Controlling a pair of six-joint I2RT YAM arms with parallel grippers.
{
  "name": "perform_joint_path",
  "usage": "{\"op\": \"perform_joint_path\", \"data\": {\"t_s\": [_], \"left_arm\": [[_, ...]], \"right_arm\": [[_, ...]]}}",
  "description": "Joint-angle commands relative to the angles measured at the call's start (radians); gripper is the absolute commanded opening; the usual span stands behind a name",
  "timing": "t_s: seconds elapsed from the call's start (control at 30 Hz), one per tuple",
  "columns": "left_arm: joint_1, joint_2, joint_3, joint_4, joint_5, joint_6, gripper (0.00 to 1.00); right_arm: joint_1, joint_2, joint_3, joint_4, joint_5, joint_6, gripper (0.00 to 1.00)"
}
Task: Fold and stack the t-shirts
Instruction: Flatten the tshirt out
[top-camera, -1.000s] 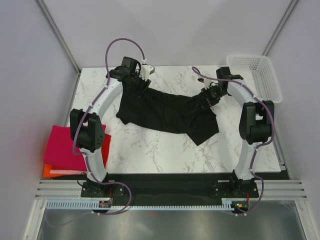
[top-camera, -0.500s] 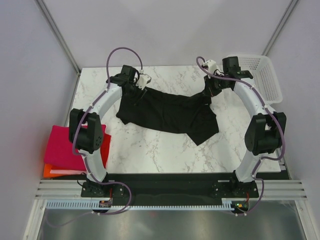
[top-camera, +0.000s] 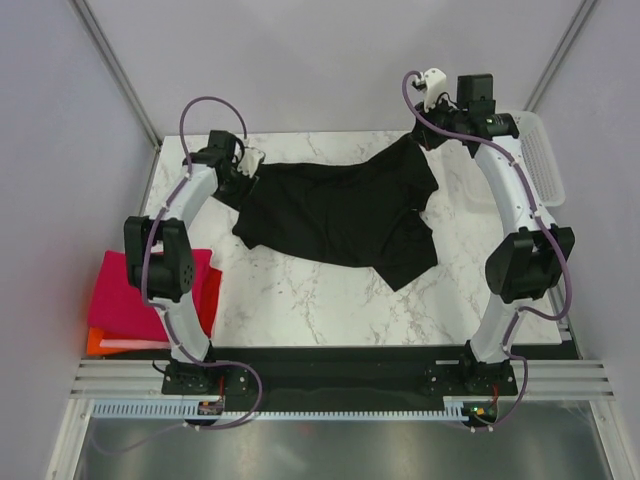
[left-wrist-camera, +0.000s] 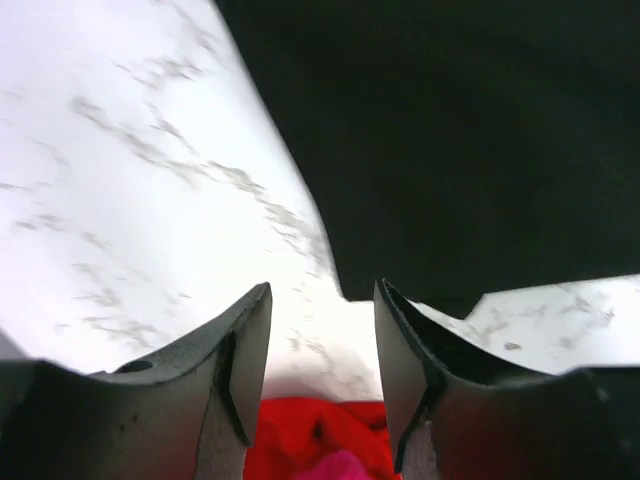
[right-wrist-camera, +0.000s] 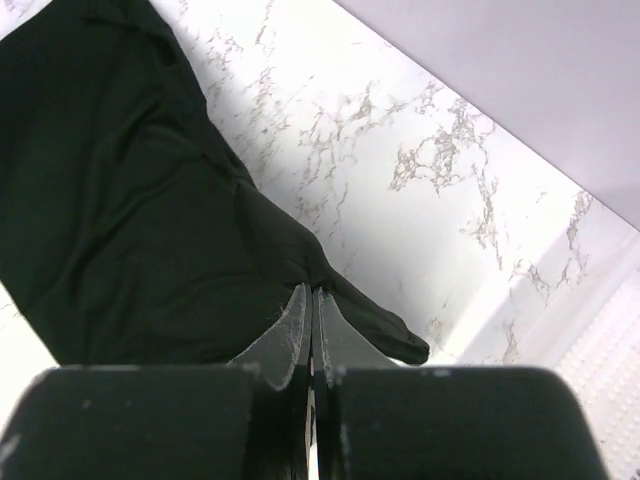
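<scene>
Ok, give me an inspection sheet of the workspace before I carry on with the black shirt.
Surface: white marbled table, no damage seen.
Job's things: black t-shirt spread unfolded mid-table; folded stack, magenta over red and orange, at the left edge.
Clutter: white mesh basket at the far right corner.
Grippers: left gripper open, beside the shirt's edge; right gripper shut on the shirt's far right corner.
Cables: purple cables loop above both arms, off the cloth.
Surroundings: grey walls; metal rail along the near edge.
</scene>
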Motion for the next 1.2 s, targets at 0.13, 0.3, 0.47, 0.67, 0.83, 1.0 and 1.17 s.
{"op": "perform_joint_path", "data": {"t_s": [0.13,0.3,0.47,0.67,0.83,1.0,1.17], "left_arm": [[0.017,0.271,0.487,-0.052,-0.019,0.110,0.54],[0.017,0.429,0.670,-0.058,-0.009,0.152,0.51],[0.019,0.521,0.791,-0.038,0.050,0.130,0.46],[0.019,0.595,0.856,-0.014,0.128,0.067,0.52],[0.019,0.639,0.868,-0.015,0.191,0.012,0.47],[0.020,0.687,0.903,-0.014,0.235,-0.017,0.43],[0.025,0.731,0.943,0.009,0.240,-0.043,0.40]], "right_arm": [[-0.003,0.072,0.072,0.021,0.059,0.042,0.00],[-0.002,0.072,0.068,0.031,0.065,0.052,0.00],[-0.005,0.066,0.039,0.031,0.077,0.045,0.00],[-0.003,0.063,0.028,0.023,0.100,0.023,0.00],[-0.003,0.069,0.026,0.020,0.105,0.019,0.00],[-0.003,0.071,0.014,0.015,0.118,0.006,0.00],[-0.003,0.072,0.002,0.015,0.123,0.003,0.00]]}}
